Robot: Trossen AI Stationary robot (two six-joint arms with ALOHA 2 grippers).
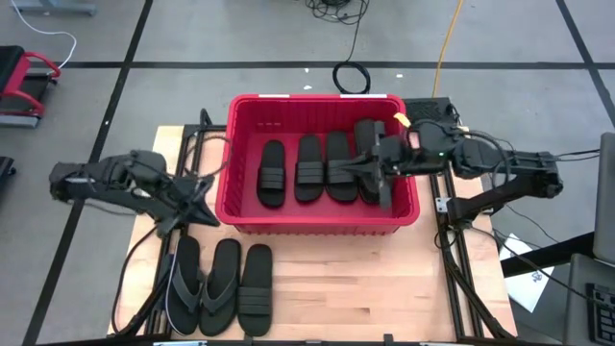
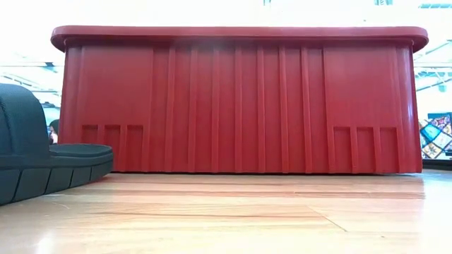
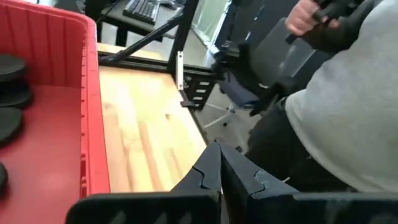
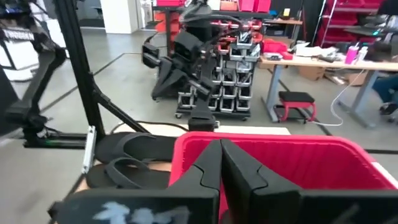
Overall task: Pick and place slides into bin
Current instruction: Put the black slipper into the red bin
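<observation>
The bin [image 1: 248, 217] stands at the middle of the table [image 1: 365, 288], and from above four slides show lying side by side on its floor: three clear of the arm [image 1: 309, 167] and a fourth [image 1: 366, 135] at the right end, partly under the right gripper [image 1: 357, 169]. There may be a fifth tucked beneath that arm, but the overlap there is hard to read. Three more slides lie on the table just in front of the bin's left half: two thong-strap ones [image 1: 204, 281] and one banded [image 1: 256, 288]. So roughly half or a little more of the job looks done, with at least those three left to move.

The right gripper hangs over the right end of the bin, its fingers pressed together on nothing. The left gripper [image 1: 205, 208] sits just beside the bin's left wall, above the table, fingers also closed and empty.

The level view is filled by the bin's front wall, so nothing inside it shows there; only the edge of one slide [image 2: 42, 166] enters at the side. A seated person [image 3: 336, 106] beyond the table is cut off.
</observation>
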